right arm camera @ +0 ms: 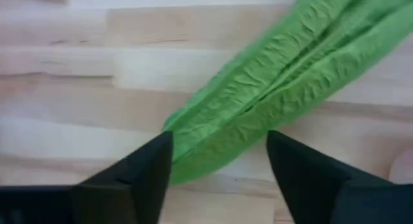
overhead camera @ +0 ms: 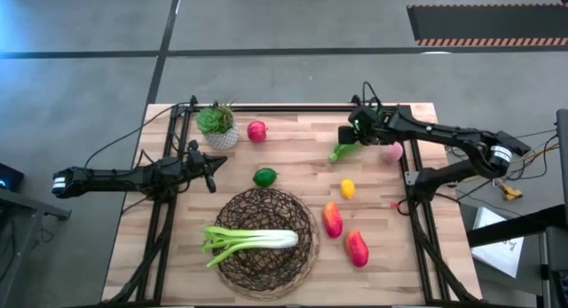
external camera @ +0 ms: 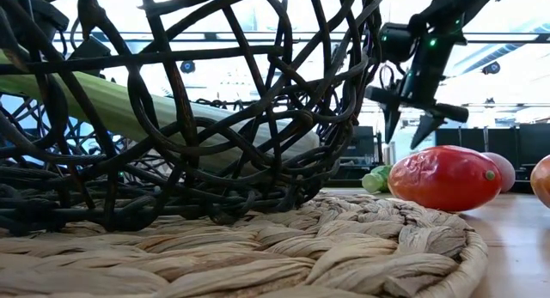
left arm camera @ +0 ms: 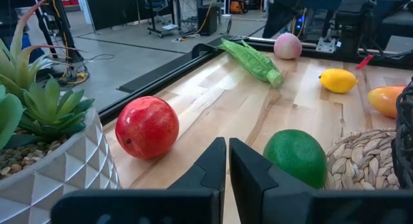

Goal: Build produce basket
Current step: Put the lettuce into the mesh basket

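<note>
From above we see the basket [overhead camera: 264, 235] near the table's front edge with the leek [overhead camera: 251, 240] already lying across it, while the right gripper [overhead camera: 352, 138] hangs over the leafy bunch [overhead camera: 343, 152] at the far right part of the table, the peach [overhead camera: 391, 152] just beside it; the left gripper [overhead camera: 211, 172] waits near the plant pot [overhead camera: 218, 129], with the lime [overhead camera: 264, 177] and apple [overhead camera: 256, 130] close by. At table height, we look through the basket's weave at the leek, and beyond it the right gripper [external camera: 411, 122] points down with its fingers apart above the green bunch [external camera: 375, 179], behind a red-orange fruit [external camera: 445, 178]. Past the left wrist, that arm's fingers [left arm camera: 248, 172] stand almost together, gripping nothing, with the lime and apple just ahead. Past the right wrist, the fingers [right arm camera: 155, 161] are spread wide on either side of the bunch's [right arm camera: 284, 75] narrow end. We judge the bunch light, its crinkled surface grippy rather than slick, perhaps soft enough to give; taking it across the width farther toward its middle should keep it from drooping or swinging.
</note>
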Motion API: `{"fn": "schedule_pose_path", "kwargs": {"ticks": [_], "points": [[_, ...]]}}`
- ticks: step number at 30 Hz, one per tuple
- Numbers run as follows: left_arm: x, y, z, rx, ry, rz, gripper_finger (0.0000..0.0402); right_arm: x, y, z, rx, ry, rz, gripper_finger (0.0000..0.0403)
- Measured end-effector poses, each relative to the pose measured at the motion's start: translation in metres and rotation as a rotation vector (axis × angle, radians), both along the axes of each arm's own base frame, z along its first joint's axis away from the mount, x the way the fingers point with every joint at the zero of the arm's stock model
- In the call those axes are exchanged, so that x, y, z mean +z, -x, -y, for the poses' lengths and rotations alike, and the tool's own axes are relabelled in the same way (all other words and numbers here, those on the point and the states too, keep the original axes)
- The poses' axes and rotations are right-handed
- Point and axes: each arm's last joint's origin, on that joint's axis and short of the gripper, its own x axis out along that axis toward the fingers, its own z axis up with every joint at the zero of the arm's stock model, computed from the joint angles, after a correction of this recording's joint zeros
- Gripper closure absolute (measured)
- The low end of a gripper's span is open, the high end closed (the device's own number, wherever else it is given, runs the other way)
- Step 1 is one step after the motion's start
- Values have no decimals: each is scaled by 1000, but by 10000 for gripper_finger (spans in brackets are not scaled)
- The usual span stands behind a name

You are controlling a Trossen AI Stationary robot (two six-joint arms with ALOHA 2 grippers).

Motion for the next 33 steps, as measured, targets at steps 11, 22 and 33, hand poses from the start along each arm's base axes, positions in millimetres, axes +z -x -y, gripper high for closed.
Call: {"fn": "schedule_pose_path", "kwargs": {"ticks": [11,22,33], "points": [[0,0,0,0,0,0,398,-49,-16,27,-182,-41,-90,44],[0,0,0,0,0,0,398,-78,-31,38,-41,-37,-122,78],[0,0,0,0,0,0,398,-74,-46,28,425,-10,-64,134]]}}
